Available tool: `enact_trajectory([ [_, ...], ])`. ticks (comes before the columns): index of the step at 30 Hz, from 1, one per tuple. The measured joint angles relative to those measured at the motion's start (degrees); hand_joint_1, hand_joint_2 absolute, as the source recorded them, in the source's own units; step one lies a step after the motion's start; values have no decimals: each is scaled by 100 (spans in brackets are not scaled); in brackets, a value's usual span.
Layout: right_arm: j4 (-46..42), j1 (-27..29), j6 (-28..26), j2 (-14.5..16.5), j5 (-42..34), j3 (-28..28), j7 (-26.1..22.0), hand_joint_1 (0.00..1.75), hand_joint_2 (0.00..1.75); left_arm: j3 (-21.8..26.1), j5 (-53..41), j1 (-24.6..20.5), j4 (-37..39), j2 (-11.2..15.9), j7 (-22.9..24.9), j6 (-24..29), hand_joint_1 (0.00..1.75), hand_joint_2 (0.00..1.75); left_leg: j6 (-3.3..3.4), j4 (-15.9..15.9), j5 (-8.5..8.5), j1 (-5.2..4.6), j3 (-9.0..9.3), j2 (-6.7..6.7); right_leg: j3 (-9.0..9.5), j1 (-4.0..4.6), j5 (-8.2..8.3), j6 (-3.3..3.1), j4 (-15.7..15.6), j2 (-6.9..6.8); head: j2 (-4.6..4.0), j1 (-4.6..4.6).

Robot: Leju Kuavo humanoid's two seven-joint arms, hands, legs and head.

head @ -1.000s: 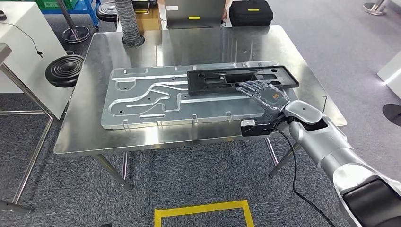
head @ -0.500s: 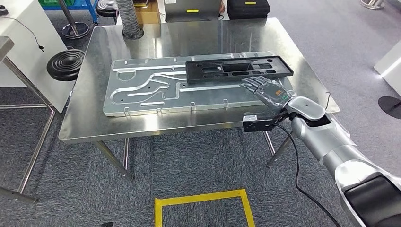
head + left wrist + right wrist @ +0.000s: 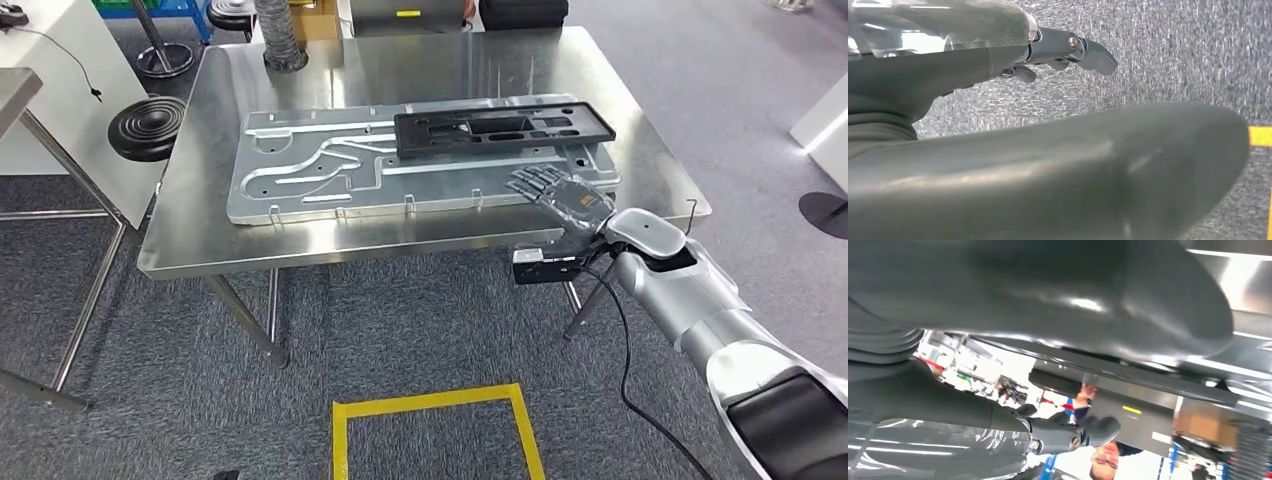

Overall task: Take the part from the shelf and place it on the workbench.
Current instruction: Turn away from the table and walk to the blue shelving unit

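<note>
Right hand (image 3: 563, 199) withdrawn from black part (image 3: 503, 129), fingers spread, empty; left hand (image 3: 1058, 50) state unclear.

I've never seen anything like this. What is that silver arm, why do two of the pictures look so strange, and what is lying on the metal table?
The silver arm belongs to a two-legged humanoid robot. The wide picture comes from a camera high on its body, looking down. Its right hand reaches over the near edge of the steel workbench, fingers spread, holding nothing.

On the workbench lies a large grey metal plate with grooves, and on its far right part rests a long black part with cut-outs.

The two strange pictures come from cameras at the wrists, so they look turned. One shows the left hand hanging over grey carpet, holding nothing. The other looks past the right hand's thumb at the workbench edge, with a person blurred beyond it.
</note>
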Motion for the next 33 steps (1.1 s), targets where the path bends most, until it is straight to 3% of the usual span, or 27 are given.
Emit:
enact_trajectory([
  [2,0,3,1,-17,-2,0,-2,0,0,0,-2,-4,0,2,0,-1,0,0,91,-23,58,16,-47,13,-49,-14,-31,68,52,11,0,-1],
  [4,0,4,2,-42,-4,0,-2,0,0,0,-4,-9,0,1,0,-2,0,0,165,-40,149,31,-134,27,-212,-40,-376,129,434,25,-1,1],
  [6,1,22,2,-59,-7,0,-2,0,0,0,-4,-8,0,2,0,-2,0,0,188,-36,232,24,-246,30,-471,-58,-865,179,1188,32,-1,1],
  [8,2,63,1,-66,-9,0,-2,0,0,0,-4,-4,0,3,0,-2,0,0,185,-30,308,16,-353,31,-547,-68,-1045,195,1655,34,-1,1],
  [9,2,81,-1,-67,-10,0,-2,0,0,0,-4,-3,0,3,0,-2,0,0,180,-28,342,14,-396,30,-432,-69,-984,187,1580,34,-1,1],
  [10,2,89,-3,-68,-11,-1,-2,0,0,0,-4,-3,0,3,0,-2,0,0,173,-28,375,10,-432,30,-196,-67,-855,168,1273,34,-1,1],
  [12,0,79,-8,-73,-19,-8,7,0,0,0,-4,-6,0,1,-1,-6,0,0,142,-32,435,2,-478,28,365,-43,-651,102,424,35,-1,1],
  [14,-7,64,-14,-88,-29,-25,22,0,0,0,-4,-7,0,-1,-4,-13,0,0,83,-48,493,6,-496,26,626,7,-587,34,-32,38,-1,1],
  [16,-11,61,-21,-103,-34,-38,34,0,0,0,-4,-3,0,-3,-6,-19,0,0,7,-84,549,12,-501,26,616,30,-536,-34,-91,41,-1,1],
  [18,-11,63,-34,-109,-38,-44,38,0,0,0,-5,0,0,-4,-7,-21,0,0,-60,-18,462,10,-542,30,604,3,-442,-107,-179,30,-1,-1],
  [20,-10,80,-52,-109,-43,-46,43,0,0,0,-6,1,0,-4,-7,-20,0,0,-99,445,67,13,-707,33,549,-16,-342,-158,-235,18,-1,-2],
  [22,-7,125,-73,-109,-53,-51,61,0,0,0,-5,4,0,-2,-7,-20,0,0,-121,1181,-367,15,-934,33,443,-9,-275,-178,-218,18,-1,-2],
  [23,-4,158,-84,-110,-67,-61,73,0,0,0,-4,6,0,-2,-7,-20,0,0,-128,1403,-451,15,-971,33,385,-6,-246,-176,-198,20,-1,-2],
  [24,-1,196,-101,-112,-90,-79,84,0,0,0,-3,8,0,-1,-7,-21,0,0,-130,1411,-423,15,-900,33,326,-6,-223,-168,-170,23,-1,-2],
  [25,5,233,-123,-119,-117,-104,92,0,0,0,-2,9,0,-1,-7,-22,0,0,-128,1207,-311,15,-730,33,276,-9,-207,-157,-138,26,-1,-2],
  [27,25,304,-192,-150,-180,-181,109,0,0,0,2,4,0,1,-7,-23,0,0,-93,444,-85,9,-229,31,187,-8,-186,-125,-65,26,-1,-2],
  [28,43,342,-236,-174,-212,-233,117,0,0,0,4,4,0,2,-8,-24,0,0,-64,180,-19,-1,-71,26,157,-4,-173,-101,-39,23,-1,-2],
  [29,66,386,-284,-200,-246,-291,122,0,0,1,6,7,0,4,-10,-24,0,0,-34,5,0,-10,20,21,133,1,-155,-71,-19,20,-1,-1],
  [32,168,552,-427,-283,-335,-472,109,0,0,2,9,21,0,5,-15,-25,0,0,73,-64,60,-16,-17,17,100,-3,-102,40,-6,21,-1,-1],
  [33,202,602,-457,-310,-352,-523,104,0,0,2,9,20,0,4,-15,-26,0,0,116,-76,101,-8,-42,23,65,-12,-164,75,51,27,-1,-1],
])
